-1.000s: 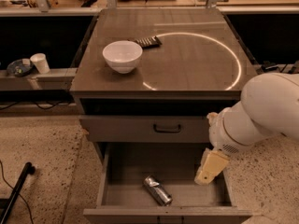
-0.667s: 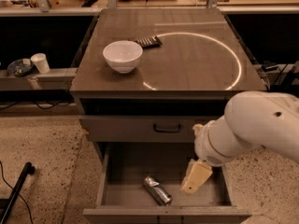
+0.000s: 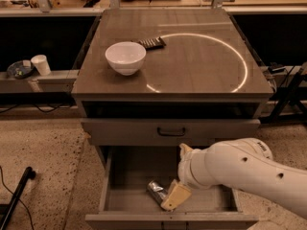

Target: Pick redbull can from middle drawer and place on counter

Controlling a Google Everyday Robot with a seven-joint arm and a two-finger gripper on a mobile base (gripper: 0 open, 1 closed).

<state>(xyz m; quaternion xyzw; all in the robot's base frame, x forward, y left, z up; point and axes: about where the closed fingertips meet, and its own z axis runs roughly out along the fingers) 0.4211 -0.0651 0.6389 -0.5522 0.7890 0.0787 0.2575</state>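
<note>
One thing is plain: my gripper [image 3: 175,195] is down inside the middle drawer [image 3: 129,176], low over the front part of its floor, near six o'clock of the box. It is spread wide.

The redbull can [image 3: 156,190] lies on its side on the drawer floor at my nine o'clock. It is touching or just beside the gripper's tan tip, with its far end hidden behind it. I cannot say whether I am around it or only next to it.

From the gripper my white arm [image 3: 240,169] runs out toward four o'clock, over the drawer's right wall.

Above the open box, at twelve o'clock, is the grey drawer front [image 3: 144,133] with its black handle, closed. Above that is the counter [image 3: 201,56] with the bright ring of light on it. A white bowl [image 3: 125,57] stands at about ten o'clock on that surface, and a dark ridged flat object [image 3: 152,42] sits at the bowl's one o'clock. The right half of the counter looks free to me.

As I judge it, the drawer is open and the reach is done. The can is not yet lifted, so the grasp, the lift past the drawer front and the set-down on the counter are all left to do.
</note>
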